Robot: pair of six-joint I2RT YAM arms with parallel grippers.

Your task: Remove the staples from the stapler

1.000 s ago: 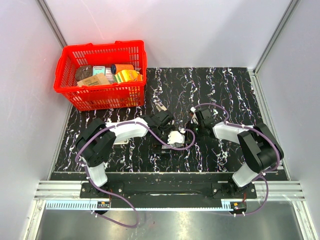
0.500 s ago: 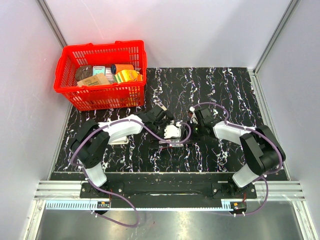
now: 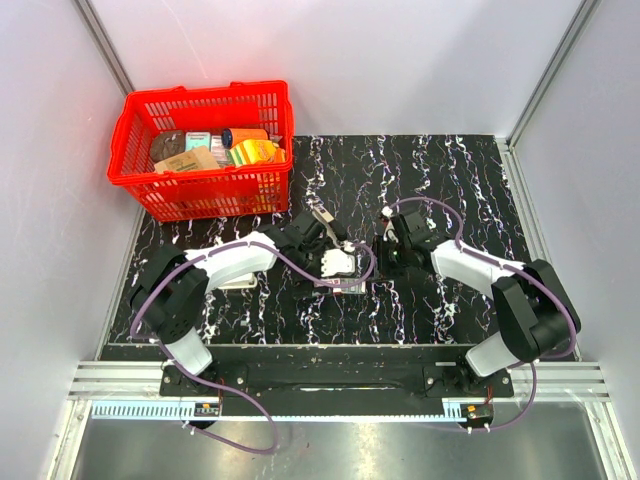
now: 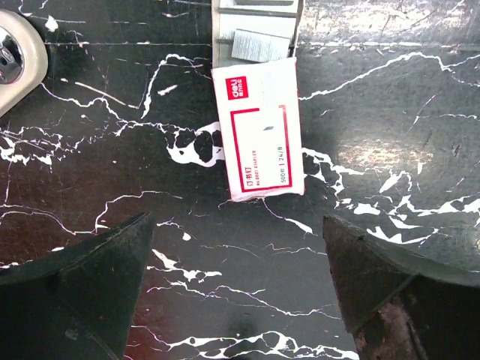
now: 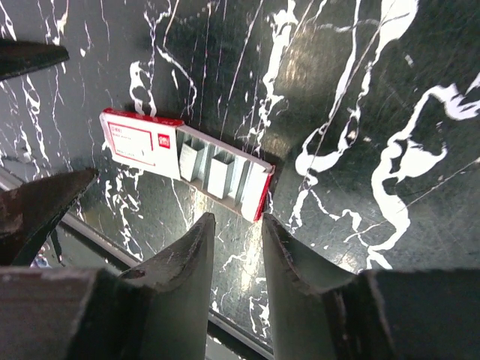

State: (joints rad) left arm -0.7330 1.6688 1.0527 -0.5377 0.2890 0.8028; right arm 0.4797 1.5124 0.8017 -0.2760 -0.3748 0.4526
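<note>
The slim black and silvery stapler [image 3: 322,216] lies on the black marbled table, just beyond my left wrist; the left wrist view shows only its whitish rounded end. My left gripper [image 3: 338,270] is wide open and empty, its fingers [image 4: 97,285] spread on either side of bare table, with the small red-and-white staple box [image 4: 259,127] lying ahead of them. The box's tray is slid partly out, showing silvery staple strips [image 5: 217,174]. My right gripper [image 3: 380,262] hovers close to the tray end of the box [image 5: 142,144]. Its fingers [image 5: 187,262] are only a narrow gap apart and hold nothing.
A red basket [image 3: 205,150] holding several packets stands at the far left. The stapler's white rounded end with a chrome part [image 4: 13,54] lies at the upper left of the left wrist view. The staple box [image 3: 350,287] lies between the two grippers, near the table's front.
My left gripper has drawn back up and to the left, away from the front edge. The right gripper has barely moved.
</note>
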